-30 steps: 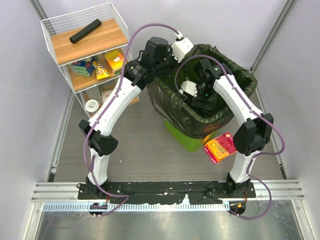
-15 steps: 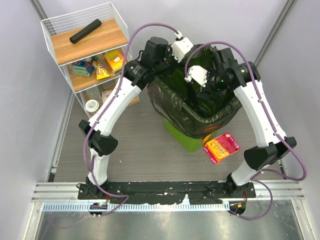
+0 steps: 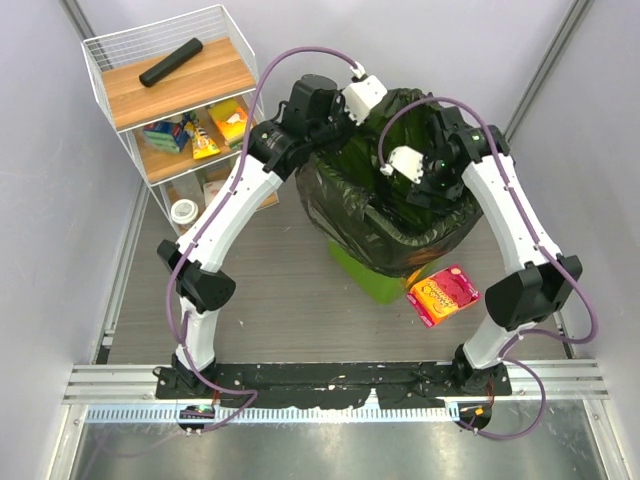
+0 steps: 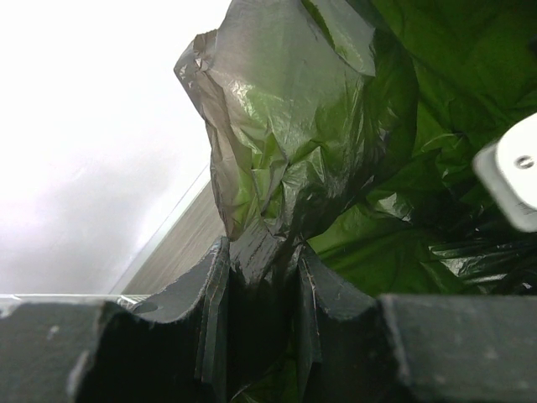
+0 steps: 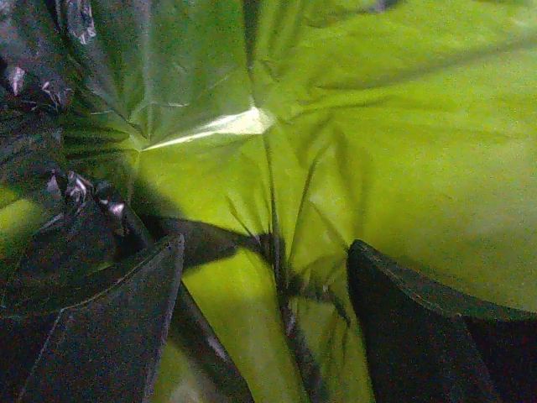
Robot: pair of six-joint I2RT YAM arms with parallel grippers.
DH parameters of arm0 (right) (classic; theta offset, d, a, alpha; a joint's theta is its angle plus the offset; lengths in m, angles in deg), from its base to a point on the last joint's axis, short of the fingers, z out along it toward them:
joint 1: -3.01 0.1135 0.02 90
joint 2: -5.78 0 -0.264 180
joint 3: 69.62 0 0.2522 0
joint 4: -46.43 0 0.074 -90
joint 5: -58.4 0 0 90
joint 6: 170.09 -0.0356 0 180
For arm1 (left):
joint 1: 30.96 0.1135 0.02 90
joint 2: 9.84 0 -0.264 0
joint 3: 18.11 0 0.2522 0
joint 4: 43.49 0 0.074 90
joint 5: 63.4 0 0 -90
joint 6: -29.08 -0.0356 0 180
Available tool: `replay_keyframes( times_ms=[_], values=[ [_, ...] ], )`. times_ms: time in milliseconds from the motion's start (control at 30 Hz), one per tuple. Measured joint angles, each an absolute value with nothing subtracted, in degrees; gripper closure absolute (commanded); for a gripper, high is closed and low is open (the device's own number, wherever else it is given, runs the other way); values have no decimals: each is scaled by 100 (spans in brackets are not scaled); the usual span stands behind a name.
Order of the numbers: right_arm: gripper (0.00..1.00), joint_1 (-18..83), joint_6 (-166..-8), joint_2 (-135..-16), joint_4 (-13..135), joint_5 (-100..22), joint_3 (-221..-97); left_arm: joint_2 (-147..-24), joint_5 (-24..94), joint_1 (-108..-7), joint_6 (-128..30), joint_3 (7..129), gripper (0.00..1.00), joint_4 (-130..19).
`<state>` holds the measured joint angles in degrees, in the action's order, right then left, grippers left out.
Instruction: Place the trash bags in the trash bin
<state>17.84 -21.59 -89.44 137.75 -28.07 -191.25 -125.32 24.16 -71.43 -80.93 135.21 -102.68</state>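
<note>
Red snack packet [image 3: 440,293], lower right of centre: print too small to read. Trash bin [image 3: 372,276] touching it behind, only a green corner showing. Trash bag [image 3: 365,225] lines and overhangs the bin. Left gripper [image 4: 262,269] pinches bag rim, top centre. Right gripper [image 5: 264,277] inside bag, fingers spread, empty. Shelf [image 3: 170,85] upper left, labels illegible.

The bag [image 3: 345,215] sits in the bin [image 3: 372,279], draped over its rim, mid-desk [image 3: 280,300]. A packet [image 3: 441,294] lies just front-right of the bin. A shelf rack [image 3: 130,100] stands back left, with a roll [image 3: 170,62] on its top shelf.
</note>
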Motion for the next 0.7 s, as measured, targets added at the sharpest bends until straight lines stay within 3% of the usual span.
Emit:
replay_keyframes(
  times_ms=[700],
  values=[
    [16, 1828, -2059, -9844, 13849, -2978, -18948, -12539, 2408, -7156, -8082, 13521, 100, -10235]
  ],
)
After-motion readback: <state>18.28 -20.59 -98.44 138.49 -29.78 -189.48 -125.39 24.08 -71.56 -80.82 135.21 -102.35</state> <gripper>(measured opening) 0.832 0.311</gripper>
